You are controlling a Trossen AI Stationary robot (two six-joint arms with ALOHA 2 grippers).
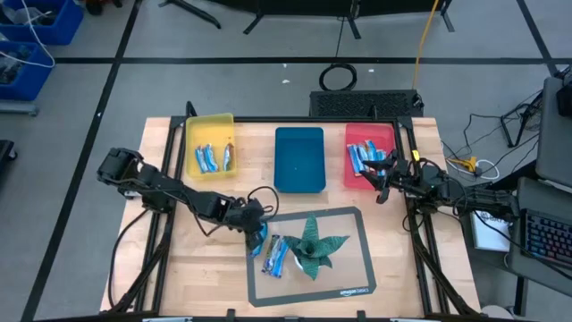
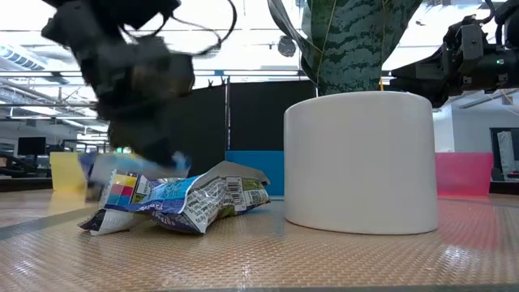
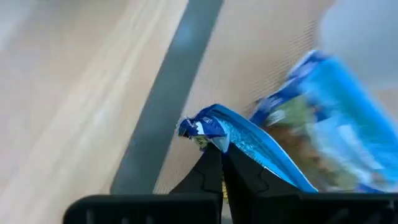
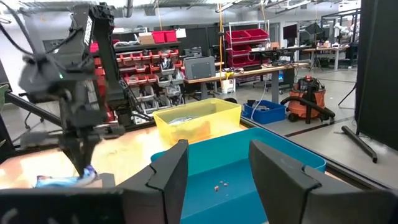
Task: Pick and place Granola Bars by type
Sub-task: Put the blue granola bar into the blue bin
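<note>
- Left gripper [image 1: 259, 234] — placed at the left edge of the grey-bordered mesh mat [image 1: 353, 291]; in the left wrist view its two dark fingers [image 3: 211, 174] are seen pinched together on the crimped end of a shiny blue wrapped granola bar [image 3: 249, 146], nothing else being held.
- Held bar, attitude — its long axis runs away from the fingertips toward the pile; only one end is gripped, so the rest is judged likely to hang free once lifted.
- Remaining pile — crumpled blue-and-white wrapped bars [image 1: 277, 257] are lain on the mat just beside the left gripper, between it and the white cylindrical pot [image 2: 359, 162] holding a green striped star-shaped plant [image 1: 313, 243].
- Yellow rectangular plastic tray [image 1: 191, 134] — blue bars [image 1: 206, 158] and an orange-tan one [image 1: 229, 156] are already lodged in it; it lies up-table from the left gripper, on the left arm's own side, and is judged the nearer destination for that arm.
- Blue rectangular plastic tray [image 1: 298, 183] — centre of the table; no bars are seen in it.
- Red rectangular plastic tray [image 1: 357, 134] — blue bars [image 1: 357, 158] are held in it on the right side.
- Right gripper [image 1: 382, 179] — hovering at the red tray's near edge, well apart from the mat; its fingers [image 4: 168, 171] are partly open with nothing between them.
</note>
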